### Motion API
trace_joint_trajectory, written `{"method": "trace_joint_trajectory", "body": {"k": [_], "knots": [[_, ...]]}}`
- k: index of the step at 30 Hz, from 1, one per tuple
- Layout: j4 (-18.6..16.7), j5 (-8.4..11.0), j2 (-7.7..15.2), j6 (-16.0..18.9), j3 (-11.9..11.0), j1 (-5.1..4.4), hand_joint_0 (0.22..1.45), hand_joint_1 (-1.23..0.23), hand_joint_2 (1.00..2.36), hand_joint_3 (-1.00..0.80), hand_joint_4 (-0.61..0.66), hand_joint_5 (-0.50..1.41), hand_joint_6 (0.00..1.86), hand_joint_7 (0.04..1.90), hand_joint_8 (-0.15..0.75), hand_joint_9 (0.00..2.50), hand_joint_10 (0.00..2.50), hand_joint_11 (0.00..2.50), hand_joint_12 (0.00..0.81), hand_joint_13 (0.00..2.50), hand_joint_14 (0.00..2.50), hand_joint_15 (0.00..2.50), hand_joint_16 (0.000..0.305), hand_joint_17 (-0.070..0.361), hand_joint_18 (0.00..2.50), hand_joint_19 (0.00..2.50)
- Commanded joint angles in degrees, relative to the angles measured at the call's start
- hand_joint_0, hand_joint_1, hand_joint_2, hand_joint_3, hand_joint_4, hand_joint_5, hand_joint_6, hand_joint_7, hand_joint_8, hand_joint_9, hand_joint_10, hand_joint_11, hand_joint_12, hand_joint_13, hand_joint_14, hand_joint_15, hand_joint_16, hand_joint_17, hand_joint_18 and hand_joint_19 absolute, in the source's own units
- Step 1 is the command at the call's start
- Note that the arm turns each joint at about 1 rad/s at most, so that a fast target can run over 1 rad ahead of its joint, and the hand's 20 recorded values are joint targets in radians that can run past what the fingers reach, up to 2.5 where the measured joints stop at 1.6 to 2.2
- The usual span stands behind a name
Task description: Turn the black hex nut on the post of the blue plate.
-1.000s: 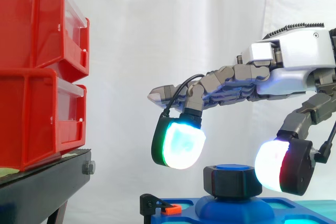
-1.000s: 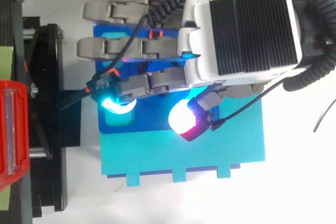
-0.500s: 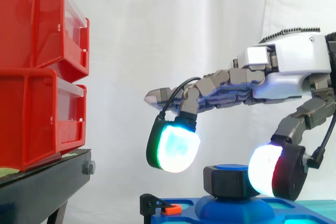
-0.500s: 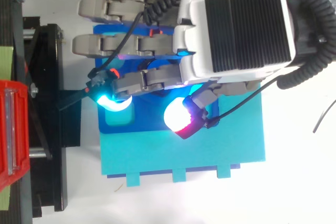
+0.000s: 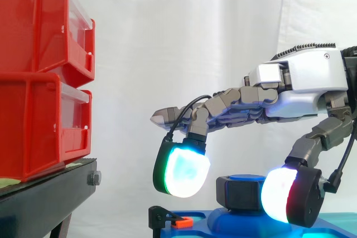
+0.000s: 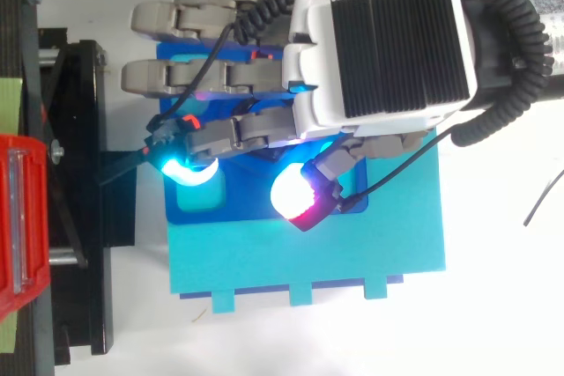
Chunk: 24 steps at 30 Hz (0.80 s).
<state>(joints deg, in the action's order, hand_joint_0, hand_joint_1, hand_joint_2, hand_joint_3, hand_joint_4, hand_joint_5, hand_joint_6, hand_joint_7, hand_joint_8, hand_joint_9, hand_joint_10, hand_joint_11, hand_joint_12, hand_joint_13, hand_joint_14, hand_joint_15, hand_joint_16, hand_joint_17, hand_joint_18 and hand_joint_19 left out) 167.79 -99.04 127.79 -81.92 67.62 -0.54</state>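
Two red bins (image 5: 44, 76) are stacked on a black stand (image 5: 44, 193) at the left, well apart from the work, before a white curtain (image 5: 184, 37). Their clear fronts do not show what is inside. A small black clip (image 5: 167, 217) with an orange tab sits at the left edge of the blue plate (image 5: 223, 224), which lies on the white desk (image 6: 493, 305) with a teal panel (image 6: 308, 261) along its near side.

The nut (image 5: 239, 193) sits on the post (image 5: 245, 178) in the middle of the plate. Its axis is upright and one flat face is turned to the side camera.

The hand (image 5: 301, 82) hangs over the plate and hides the nut from above. Its fingers (image 5: 181, 171) are apart: one bends down just left of the nut, short of it, and the rest stretch out level above. The thumb (image 5: 281, 196) is low at the nut's right side and overlaps it; whether they touch cannot be told.
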Motion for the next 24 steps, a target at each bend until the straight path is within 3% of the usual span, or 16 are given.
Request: {"method": "trace_joint_trajectory", "body": {"k": [1, 24], "knots": [[-0.2, -0.01, 0.0, 0.0, 0.1, 0.01, 0.49, -0.74, 1.0, -0.5, -0.03, -0.3, 0.5, 0.8, 0.067, 0.0, 0.0, 0.0, 0.266, 0.0, 0.0, 0.0, 0.036, 0.082, 0.0, 0.12], [0.5, -0.19, 0.0, -0.4, 0.1, 0.63, 0.49, -0.73, 1.0, -0.5, -0.03, -0.3, 0.5, 0.8, 0.069, 0.0, 0.0, 0.0, 0.263, 0.0, 0.0, 0.01, 0.036, 0.082, 0.0, 0.13]]}}
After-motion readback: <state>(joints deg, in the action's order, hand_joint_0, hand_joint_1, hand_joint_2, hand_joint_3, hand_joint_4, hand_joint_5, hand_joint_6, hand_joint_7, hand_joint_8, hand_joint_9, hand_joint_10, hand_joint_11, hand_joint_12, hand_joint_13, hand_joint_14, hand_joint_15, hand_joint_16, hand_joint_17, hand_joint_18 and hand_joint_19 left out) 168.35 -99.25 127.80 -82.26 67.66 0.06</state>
